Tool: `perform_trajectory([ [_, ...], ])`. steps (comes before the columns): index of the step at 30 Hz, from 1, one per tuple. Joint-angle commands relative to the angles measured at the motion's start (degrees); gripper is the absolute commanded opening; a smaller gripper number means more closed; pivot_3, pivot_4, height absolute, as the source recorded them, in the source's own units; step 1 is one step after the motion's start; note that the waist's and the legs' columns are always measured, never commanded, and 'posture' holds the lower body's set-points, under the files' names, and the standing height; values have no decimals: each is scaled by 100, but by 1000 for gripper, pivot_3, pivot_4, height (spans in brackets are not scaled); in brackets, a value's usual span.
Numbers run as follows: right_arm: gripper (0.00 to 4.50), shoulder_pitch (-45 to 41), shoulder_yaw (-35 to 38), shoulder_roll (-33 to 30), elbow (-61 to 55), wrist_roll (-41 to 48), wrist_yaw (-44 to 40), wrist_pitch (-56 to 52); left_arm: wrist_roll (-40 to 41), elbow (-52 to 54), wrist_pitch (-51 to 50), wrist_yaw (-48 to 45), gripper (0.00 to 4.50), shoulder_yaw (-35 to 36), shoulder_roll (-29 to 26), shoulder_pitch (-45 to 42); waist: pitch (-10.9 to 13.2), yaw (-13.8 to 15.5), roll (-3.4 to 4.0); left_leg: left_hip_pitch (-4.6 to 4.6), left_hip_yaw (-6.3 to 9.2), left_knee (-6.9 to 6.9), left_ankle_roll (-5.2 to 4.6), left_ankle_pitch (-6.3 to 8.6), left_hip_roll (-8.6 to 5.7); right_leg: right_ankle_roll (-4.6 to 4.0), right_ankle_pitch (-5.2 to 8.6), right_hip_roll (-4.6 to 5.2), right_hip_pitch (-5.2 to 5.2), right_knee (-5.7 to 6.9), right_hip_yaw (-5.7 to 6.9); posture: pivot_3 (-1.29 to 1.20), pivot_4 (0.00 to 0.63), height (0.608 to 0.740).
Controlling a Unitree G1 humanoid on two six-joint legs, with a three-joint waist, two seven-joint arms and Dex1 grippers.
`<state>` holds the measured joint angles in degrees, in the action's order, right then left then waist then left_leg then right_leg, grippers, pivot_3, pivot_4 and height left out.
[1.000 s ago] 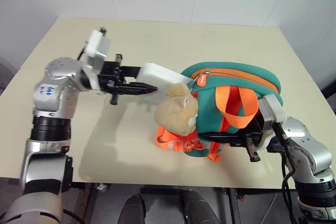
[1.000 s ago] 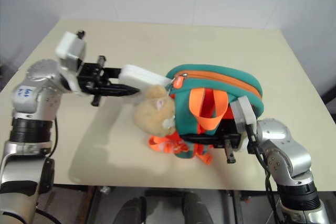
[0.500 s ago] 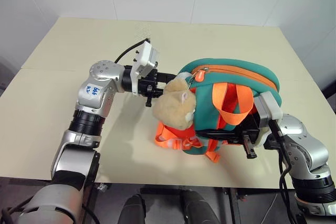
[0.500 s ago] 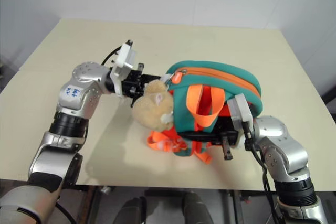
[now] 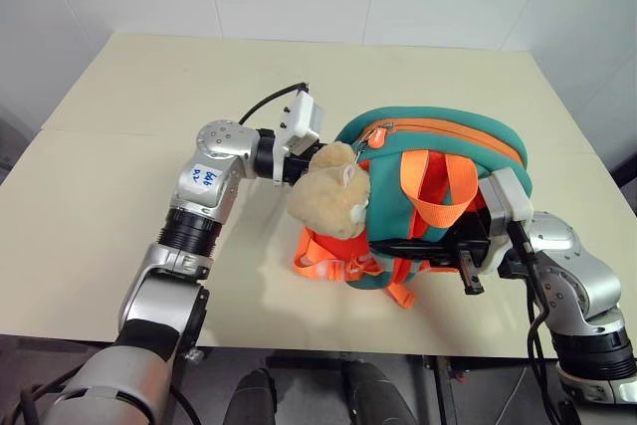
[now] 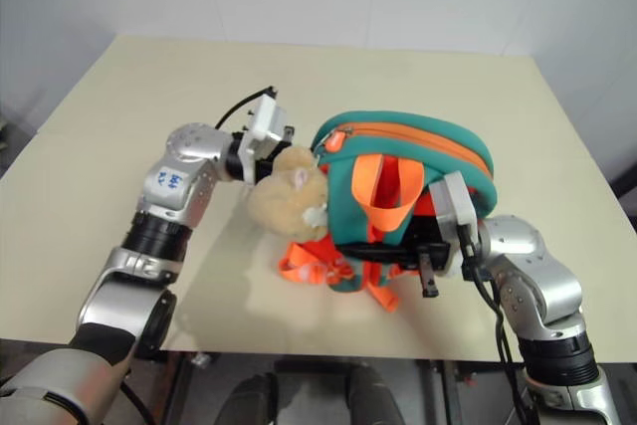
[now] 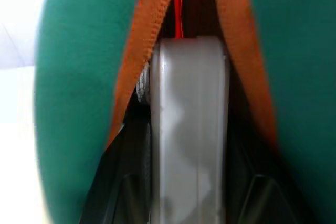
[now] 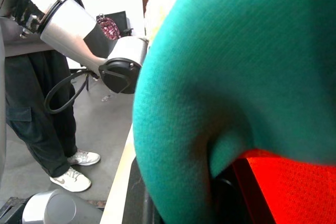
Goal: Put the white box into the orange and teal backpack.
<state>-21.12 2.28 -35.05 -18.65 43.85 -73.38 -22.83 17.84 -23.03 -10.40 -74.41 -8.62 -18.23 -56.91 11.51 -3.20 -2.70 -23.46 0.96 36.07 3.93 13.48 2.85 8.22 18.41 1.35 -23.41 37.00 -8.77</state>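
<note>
Beige worktop [image 5: 119, 176], white walls; left hand [image 7: 189, 203] pinching white box [image 7: 189, 129] inside backpack [image 5: 448, 141]; right hand [image 5: 468, 271] pressed together.

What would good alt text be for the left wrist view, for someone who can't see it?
A glossy white box, held in the left claw, is pushed edge-first into the open zipper mouth of the orange and teal backpack. Orange zipper trim runs along both sides of the box, with teal fabric beyond it and a dark red interior ahead.
</note>
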Motion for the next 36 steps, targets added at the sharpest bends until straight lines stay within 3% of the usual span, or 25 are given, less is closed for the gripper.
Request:
perform_trajectory([
  [1,0,-113,-20,31,-73,-29,59,75,-162,334,-113,531,1317,120,-69,-164,0,-5,0,0,0,0,0,0,0,0,0,0,0,0,0,0,150,740],
  [2,0,-116,-23,31,-67,-34,64,79,-241,420,-90,498,1317,79,-181,-185,0,-9,0,1,0,0,0,0,0,0,0,0,0,1,-1,0,150,740],
  [12,0,-225,-94,93,88,-89,48,115,289,1453,-849,129,4371,423,-1044,-246,3,-5,5,-1,0,-2,0,0,1,2,-1,-2,-1,0,-2,0,150,740],
  [13,0,-232,-103,97,101,-95,36,121,338,1517,-922,90,4484,455,-1120,-234,3,-6,6,-1,1,-2,0,0,1,2,-1,-2,-1,0,-2,0,150,740],
  [18,0,-237,-119,113,115,-96,37,124,753,1893,-1281,-280,4484,765,-1703,-15,6,-26,10,1,0,-5,0,0,2,1,0,-2,-2,0,-2,0,150,740],
  [23,0,-98,-58,112,55,-64,49,179,1720,2414,-2068,-80,4484,1711,-2195,426,7,-30,11,1,-1,-6,0,0,4,0,1,-2,-2,1,-1,0,150,740],
  [28,0,60,16,116,-75,16,128,172,2745,3482,-3147,708,4484,2410,-2327,1216,7,-21,11,1,2,1,-1,0,5,0,1,1,2,5,2,0,150,740],
  [36,0,179,154,255,-55,124,165,346,3834,4763,-3906,1986,4484,2441,-2002,1953,7,-8,10,10,2,6,0,0,4,2,-1,2,13,5,0,0,150,740],
])
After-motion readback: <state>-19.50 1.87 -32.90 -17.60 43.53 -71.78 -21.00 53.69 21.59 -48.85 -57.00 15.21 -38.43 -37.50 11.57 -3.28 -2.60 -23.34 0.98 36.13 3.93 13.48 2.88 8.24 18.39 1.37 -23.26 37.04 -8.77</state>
